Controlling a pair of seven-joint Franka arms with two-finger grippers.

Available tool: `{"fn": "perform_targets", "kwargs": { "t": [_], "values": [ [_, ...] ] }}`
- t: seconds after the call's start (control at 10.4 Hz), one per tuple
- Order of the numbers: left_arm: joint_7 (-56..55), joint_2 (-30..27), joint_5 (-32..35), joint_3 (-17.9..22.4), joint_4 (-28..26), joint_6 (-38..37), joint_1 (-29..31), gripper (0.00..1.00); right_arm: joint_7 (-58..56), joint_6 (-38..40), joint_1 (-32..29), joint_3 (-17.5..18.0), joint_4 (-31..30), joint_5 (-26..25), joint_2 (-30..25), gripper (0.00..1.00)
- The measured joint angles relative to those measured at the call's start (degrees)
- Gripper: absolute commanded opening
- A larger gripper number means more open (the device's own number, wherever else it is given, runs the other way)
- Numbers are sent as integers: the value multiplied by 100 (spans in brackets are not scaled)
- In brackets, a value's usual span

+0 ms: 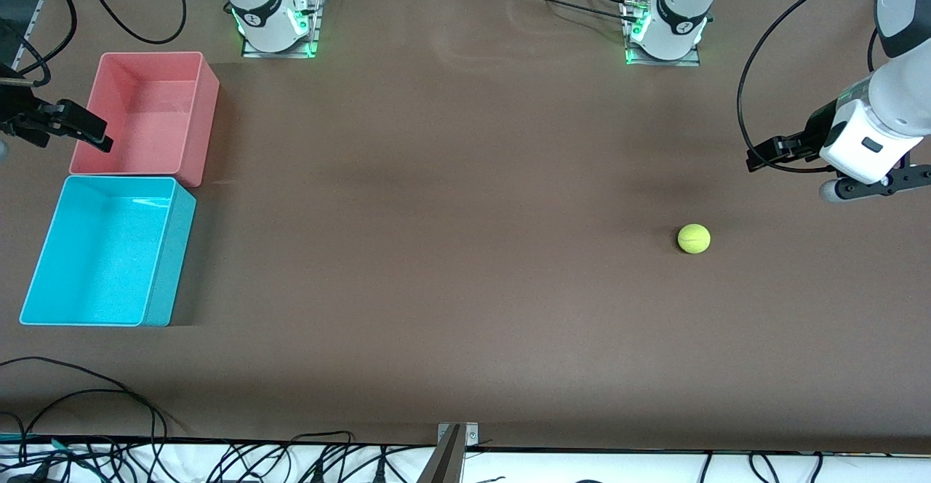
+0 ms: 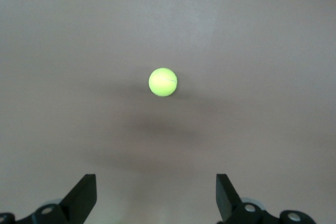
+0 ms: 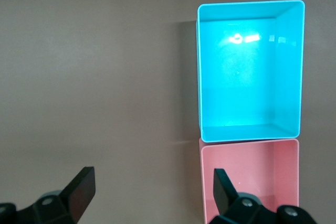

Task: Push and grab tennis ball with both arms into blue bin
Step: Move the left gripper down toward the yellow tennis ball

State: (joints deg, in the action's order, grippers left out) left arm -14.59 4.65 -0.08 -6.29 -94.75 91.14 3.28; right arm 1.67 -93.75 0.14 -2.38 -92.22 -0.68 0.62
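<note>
The tennis ball (image 1: 694,238) lies on the brown table toward the left arm's end; it also shows in the left wrist view (image 2: 163,82). My left gripper (image 1: 764,157) is up in the air over the table beside the ball, toward the table's end, open and empty (image 2: 156,198). The blue bin (image 1: 171,265) stands empty at the right arm's end and also shows in the right wrist view (image 3: 251,77). My right gripper (image 1: 94,134) hangs over the outer edge of the pink-red bin, open and empty (image 3: 152,192).
A pink-red bin (image 1: 207,119) stands touching the blue bin, farther from the front camera; it also shows in the right wrist view (image 3: 249,174). Black cables (image 1: 109,396) lie along the table's near edge. The arm bases (image 1: 276,25) stand along the back edge.
</note>
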Motion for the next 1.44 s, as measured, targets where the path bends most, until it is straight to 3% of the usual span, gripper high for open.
{"fn": "perform_targets", "kwargs": {
  "t": [0.38,0.77,1.15,1.44],
  "values": [
    [4,13,0,-1,-516,832,0,100,0,-1,0,0,1,0,0,100],
    [8,98,0,-7,-1393,1978,0,100,0,-5,3,1,13,0,0,100],
    [11,362,0,-8,-1624,2529,0,100,0,-6,3,2,14,0,0,100],
    [13,583,0,-10,-2053,3393,0,100,0,-6,5,3,15,0,0,100]
  ]
}}
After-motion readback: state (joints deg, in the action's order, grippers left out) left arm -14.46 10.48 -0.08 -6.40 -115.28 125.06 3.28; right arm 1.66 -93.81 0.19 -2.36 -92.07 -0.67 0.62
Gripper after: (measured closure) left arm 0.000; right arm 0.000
